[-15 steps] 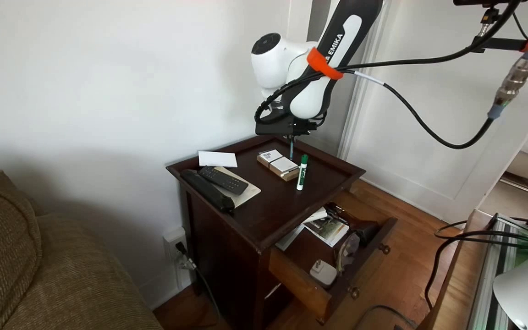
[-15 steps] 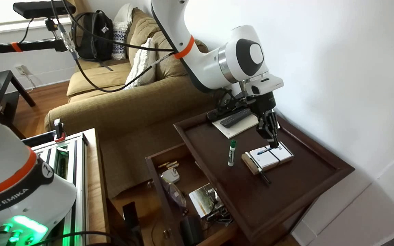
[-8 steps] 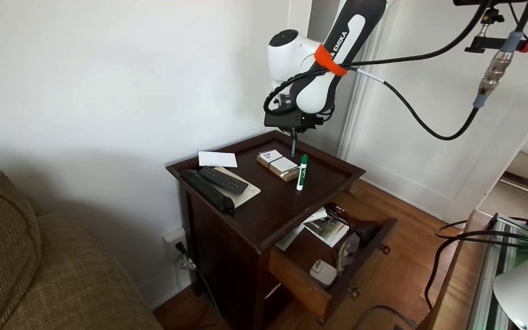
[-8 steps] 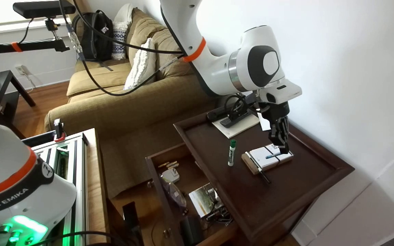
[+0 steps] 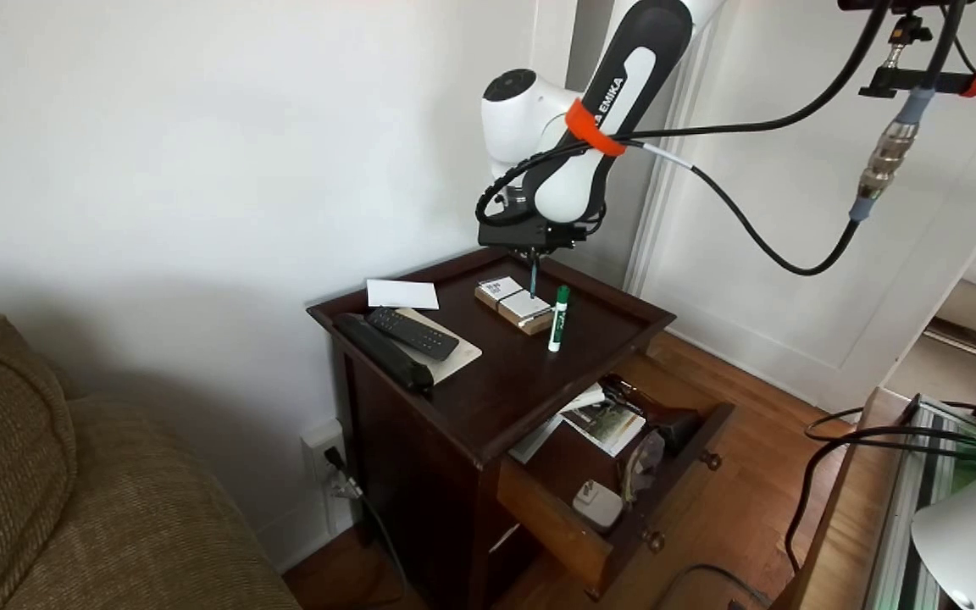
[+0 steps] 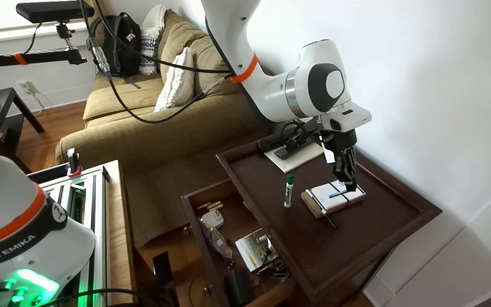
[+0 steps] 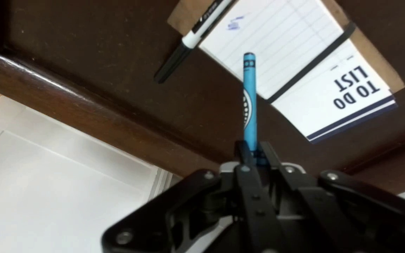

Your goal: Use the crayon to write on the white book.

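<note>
Blk. two-finger gripper (image 7: 254, 149), clamped on blue cylindrical crayon (image 7: 250, 102), just lowered twd. white lined-paper notepad (image 7: 294, 52); contact unconf., stroke prob. next.

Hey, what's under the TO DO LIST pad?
A brown block peeks out past some edges of the TO DO LIST pad. Below that is the dark side table. The pad covers most of the block's top, so I can't see if anything is tucked between them.
</note>
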`<state>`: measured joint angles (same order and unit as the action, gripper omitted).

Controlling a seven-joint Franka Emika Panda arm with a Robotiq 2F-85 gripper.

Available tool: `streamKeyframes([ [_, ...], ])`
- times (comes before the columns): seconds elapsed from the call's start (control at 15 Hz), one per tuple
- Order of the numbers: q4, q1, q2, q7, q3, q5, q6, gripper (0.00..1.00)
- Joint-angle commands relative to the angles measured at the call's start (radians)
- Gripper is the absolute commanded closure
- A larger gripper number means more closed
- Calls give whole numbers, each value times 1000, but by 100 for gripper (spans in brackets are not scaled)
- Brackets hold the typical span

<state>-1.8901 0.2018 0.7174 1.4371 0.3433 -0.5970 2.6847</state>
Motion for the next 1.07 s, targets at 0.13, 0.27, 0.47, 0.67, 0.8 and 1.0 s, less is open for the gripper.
streamKeyframes([
  [0.13, 66, 26, 80, 0, 19, 30, -15, 98],
  [0.27, 78, 27, 92, -4, 16, 36, -15, 98],
  [0.47, 96, 34, 102, -6, 15, 45, -14, 98],
  [0.67, 109, 48, 111, -9, 17, 50, -15, 98],
  [0.8, 116, 55, 115, -12, 18, 54, -15, 98],
  [1.0, 102, 70, 88, -2, 37, 49, -8, 98],
])
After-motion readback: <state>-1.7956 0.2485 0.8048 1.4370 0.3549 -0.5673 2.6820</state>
